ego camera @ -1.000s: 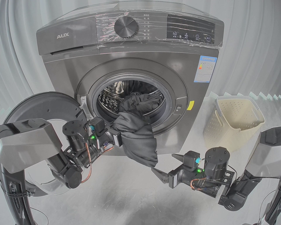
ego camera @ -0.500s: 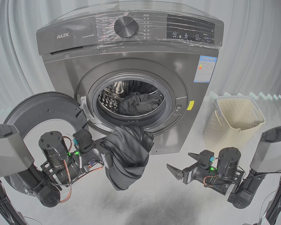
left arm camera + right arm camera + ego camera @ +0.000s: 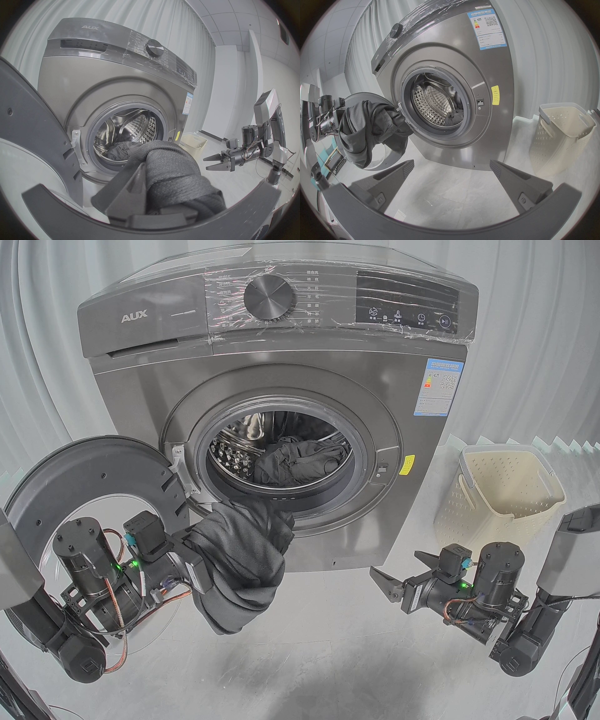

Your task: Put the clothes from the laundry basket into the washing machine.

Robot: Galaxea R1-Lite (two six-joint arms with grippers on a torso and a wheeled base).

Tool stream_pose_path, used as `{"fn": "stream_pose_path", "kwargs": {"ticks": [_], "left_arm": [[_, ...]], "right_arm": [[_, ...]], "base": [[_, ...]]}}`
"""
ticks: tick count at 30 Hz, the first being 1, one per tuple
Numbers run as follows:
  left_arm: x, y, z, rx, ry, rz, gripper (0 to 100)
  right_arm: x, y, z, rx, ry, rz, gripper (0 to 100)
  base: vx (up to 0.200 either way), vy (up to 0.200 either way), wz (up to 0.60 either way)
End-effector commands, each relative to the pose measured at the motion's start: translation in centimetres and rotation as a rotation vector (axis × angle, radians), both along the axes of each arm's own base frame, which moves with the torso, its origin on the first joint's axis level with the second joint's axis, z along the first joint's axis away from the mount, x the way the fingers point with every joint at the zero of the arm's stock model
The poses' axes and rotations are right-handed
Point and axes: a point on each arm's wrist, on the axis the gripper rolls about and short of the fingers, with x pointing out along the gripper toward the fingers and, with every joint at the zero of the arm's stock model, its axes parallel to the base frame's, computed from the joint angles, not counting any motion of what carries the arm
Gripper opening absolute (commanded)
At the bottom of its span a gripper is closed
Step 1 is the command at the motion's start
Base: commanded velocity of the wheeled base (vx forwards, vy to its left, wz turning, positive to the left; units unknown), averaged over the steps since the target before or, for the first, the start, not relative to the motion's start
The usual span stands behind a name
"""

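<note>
Grips a limp dark-grey cloth garment (image 3: 240, 565) in the left tool (image 3: 201, 565), just below the open porthole of the grey metal washing machine (image 3: 281, 365); holds the right tool (image 3: 397, 565) spread wide, empty.

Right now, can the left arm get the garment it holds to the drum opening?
Probably yes. The door is swung open, and nothing stands between the left tool with its dark garment and the drum opening; the right tool sits off to the side.
</note>
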Motion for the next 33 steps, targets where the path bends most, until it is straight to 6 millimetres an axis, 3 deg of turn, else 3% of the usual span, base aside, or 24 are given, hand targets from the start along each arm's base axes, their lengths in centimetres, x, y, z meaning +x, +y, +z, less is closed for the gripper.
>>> {"fn": "stream_pose_path", "kwargs": {"ticks": [1,6,33], "left_arm": [[0.0,0.1,0.1,-0.01,0.001,0.003,0],[0.2,0.0,-0.5,0.01,0.015,0.005,0],[0.1,-0.4,-1.2,0.023,0.039,-0.009,0]], "right_arm": [[0.0,0.0,-0.3,-0.005,0.008,0.0,100],[-0.2,0.1,-0.4,-0.009,0.016,0.004,100],[-0.4,0.2,-0.7,-0.013,0.027,0.009,100]], "base": [[0.2,0.0,0.0],[0.2,0.0,0.0],[0.0,0.022,0.0]]}}
